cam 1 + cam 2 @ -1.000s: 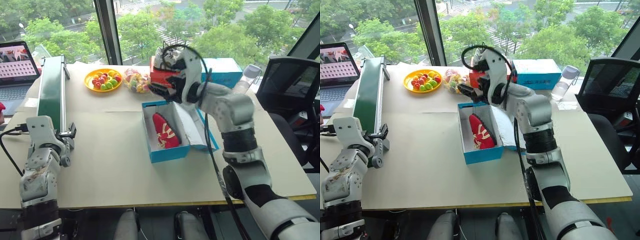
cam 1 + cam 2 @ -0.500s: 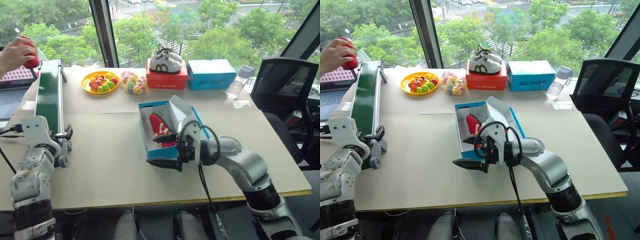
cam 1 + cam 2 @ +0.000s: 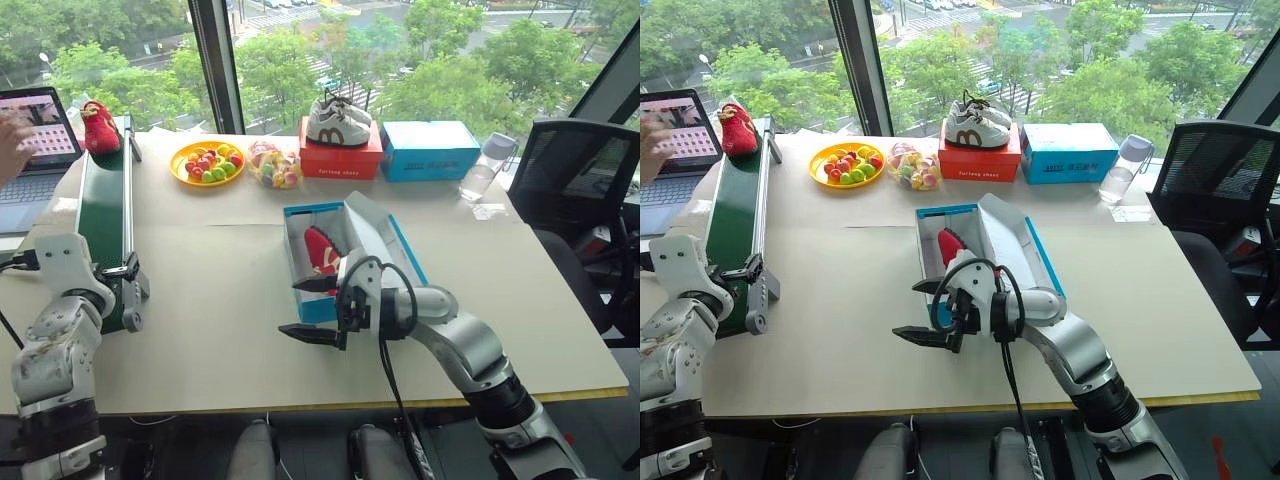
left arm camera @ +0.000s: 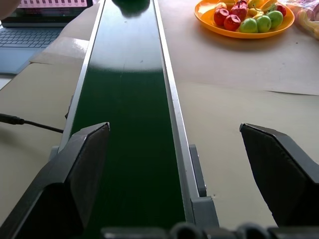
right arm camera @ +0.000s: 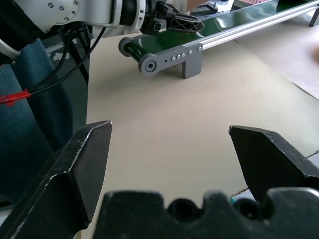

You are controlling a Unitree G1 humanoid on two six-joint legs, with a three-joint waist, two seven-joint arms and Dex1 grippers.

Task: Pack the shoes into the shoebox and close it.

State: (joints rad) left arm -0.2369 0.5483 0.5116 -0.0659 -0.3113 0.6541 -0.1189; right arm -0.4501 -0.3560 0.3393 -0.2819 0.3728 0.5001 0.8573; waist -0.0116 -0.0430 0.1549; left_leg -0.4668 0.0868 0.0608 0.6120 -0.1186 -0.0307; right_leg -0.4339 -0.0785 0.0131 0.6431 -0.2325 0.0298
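The open blue shoebox (image 3: 345,255) stands mid-table (image 3: 220,330), white inside, its hinged lid raised on the side toward the office chair (image 3: 575,190). One red shoe (image 3: 322,250) lies inside it; the second red shoe (image 3: 97,125) sits at the far end of the green conveyor (image 3: 103,205), well apart from the shoebox, on the laptop (image 3: 35,140) side. The right claw (image 3: 309,309) hangs empty with its jaws spread, just in front of the shoebox's near wall. The left claw (image 4: 184,169) is likewise released, waiting at the conveyor's near end.

The step in hand appears to be collecting the second shoe. It would go best gripped across the body and laid beside the first, clear of the lid.

Beyond the shoebox, a red box (image 3: 340,158) under white-grey sneakers (image 3: 337,120) bears lettering too small to read; likewise the plain blue box (image 3: 430,150).
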